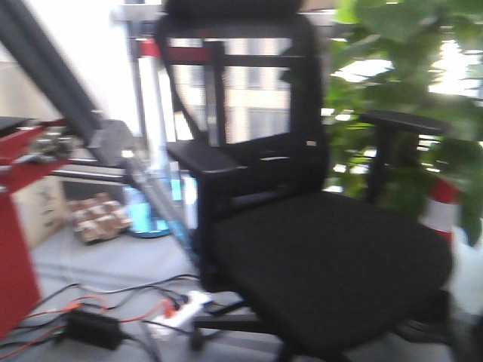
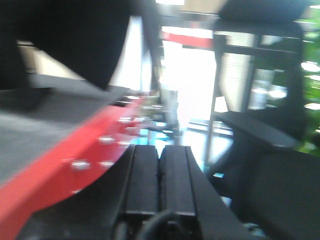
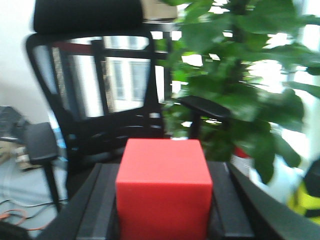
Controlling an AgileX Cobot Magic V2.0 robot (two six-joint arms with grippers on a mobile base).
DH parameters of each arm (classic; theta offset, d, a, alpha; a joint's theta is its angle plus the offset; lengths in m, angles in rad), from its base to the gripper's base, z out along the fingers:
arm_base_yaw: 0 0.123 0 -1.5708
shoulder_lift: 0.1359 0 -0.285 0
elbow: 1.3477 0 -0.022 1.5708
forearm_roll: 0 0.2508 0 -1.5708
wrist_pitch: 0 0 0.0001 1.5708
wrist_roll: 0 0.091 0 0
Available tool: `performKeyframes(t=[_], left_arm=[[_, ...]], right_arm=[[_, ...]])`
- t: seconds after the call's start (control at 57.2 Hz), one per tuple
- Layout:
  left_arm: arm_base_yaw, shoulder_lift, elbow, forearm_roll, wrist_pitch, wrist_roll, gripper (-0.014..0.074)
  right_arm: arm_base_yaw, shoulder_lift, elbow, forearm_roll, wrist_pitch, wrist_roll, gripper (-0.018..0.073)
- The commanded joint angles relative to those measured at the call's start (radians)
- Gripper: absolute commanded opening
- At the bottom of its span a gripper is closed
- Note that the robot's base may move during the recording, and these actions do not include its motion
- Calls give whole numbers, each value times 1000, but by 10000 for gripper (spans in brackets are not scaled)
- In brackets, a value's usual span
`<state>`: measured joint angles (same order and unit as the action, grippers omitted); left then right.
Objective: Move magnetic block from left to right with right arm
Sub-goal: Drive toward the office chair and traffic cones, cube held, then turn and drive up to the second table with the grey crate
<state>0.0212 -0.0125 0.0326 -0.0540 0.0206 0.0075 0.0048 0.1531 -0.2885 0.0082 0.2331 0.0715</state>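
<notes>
Right claw (image 3: 163, 170) is gripping the one magnetic block (image 3: 162, 200) between its two fingers (image 3: 98, 205), with the block's underside being cut off by the frame edge. Left claw (image 2: 160, 150) is sitting with its jaws pressed together beside the red tabletop (image 2: 50, 172) edge. Blur is softening everything; one office chair (image 1: 302, 226) and one plant (image 1: 407, 90) are showing behind.

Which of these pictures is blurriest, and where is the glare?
Left wrist view: blurriest, with the window blown white beyond the shut left claw. Front view: soft all over, the office chair smeared. Right wrist view: the magnetic block in the right claw is fairly sharp; the plant is hazy and backlit.
</notes>
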Motion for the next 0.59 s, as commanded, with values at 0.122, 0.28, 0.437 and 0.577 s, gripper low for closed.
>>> performKeyframes(t=[0.122, 0.28, 0.437, 0.577], left_arm=[[-7, -10, 8, -3, -81, -7, -126], [-7, -10, 8, -3, -81, -7, -126], [-7, -10, 8, -3, -81, -7, -126], [-7, -10, 8, -3, -81, -7, -126]], right_arm=[[0, 10, -31, -8, -93, -6, 329], [0, 10, -31, -8, -93, -6, 329], [0, 10, -31, -8, -93, -6, 329], [0, 10, -31, -8, -93, -6, 329]])
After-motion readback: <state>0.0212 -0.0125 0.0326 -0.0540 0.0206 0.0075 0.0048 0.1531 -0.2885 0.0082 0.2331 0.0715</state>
